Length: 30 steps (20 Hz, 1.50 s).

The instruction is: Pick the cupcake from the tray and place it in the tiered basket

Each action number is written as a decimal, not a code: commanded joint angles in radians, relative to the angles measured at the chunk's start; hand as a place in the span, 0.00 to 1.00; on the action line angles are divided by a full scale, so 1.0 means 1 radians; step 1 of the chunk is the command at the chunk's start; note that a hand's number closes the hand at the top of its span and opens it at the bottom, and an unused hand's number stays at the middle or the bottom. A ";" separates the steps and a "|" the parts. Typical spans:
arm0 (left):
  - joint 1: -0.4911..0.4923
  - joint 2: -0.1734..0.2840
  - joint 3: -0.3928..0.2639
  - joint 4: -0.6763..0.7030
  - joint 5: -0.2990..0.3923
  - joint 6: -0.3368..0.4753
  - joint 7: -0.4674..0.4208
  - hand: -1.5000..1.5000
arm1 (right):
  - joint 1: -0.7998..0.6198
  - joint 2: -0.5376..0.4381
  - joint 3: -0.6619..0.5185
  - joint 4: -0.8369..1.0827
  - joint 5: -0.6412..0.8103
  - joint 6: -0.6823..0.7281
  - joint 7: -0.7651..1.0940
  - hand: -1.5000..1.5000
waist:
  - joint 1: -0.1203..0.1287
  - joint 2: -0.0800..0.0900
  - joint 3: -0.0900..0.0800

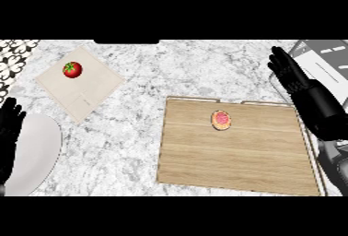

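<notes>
Cupcake (221, 119) sits near the tray (238, 161) far edge, clear all round; right hand (289, 69) open, holding nothing.

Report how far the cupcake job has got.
Nothing looks done: the cupcake sits on the wooden tray, untouched. Nothing is in hand either. The right hand is open beyond the tray's far right corner, and the left hand rests open at the left edge. The grasp, lift and placing remain. No tiered basket can be clearly made out.
</notes>
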 commanded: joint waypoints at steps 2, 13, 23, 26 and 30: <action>-0.052 0.012 -0.025 0.032 -0.064 0.001 0.020 0.50 | 0.032 0.148 -0.023 0.044 -0.005 -0.129 0.005 1.00 | -0.020 -0.016 -0.019; -0.115 -0.013 -0.137 0.050 -0.169 0.028 0.071 0.50 | 0.302 0.257 -0.085 0.084 0.256 -0.798 0.231 0.00 | -0.079 -0.024 -0.023; -0.203 -0.032 -0.149 0.101 -0.183 -0.003 0.085 0.50 | 0.277 -0.154 0.152 -0.201 0.432 -0.466 0.834 0.00 | -0.034 -0.023 -0.029; -0.181 -0.055 -0.185 0.089 -0.200 -0.006 0.078 0.50 | 0.120 -0.206 0.145 -0.258 0.396 -0.351 1.054 0.00 | 0.000 -0.021 -0.027; -0.215 -0.070 -0.178 0.105 -0.209 -0.004 0.073 0.50 | -0.063 -0.204 0.159 -0.250 0.377 -0.245 1.284 0.00 | 0.007 -0.018 -0.023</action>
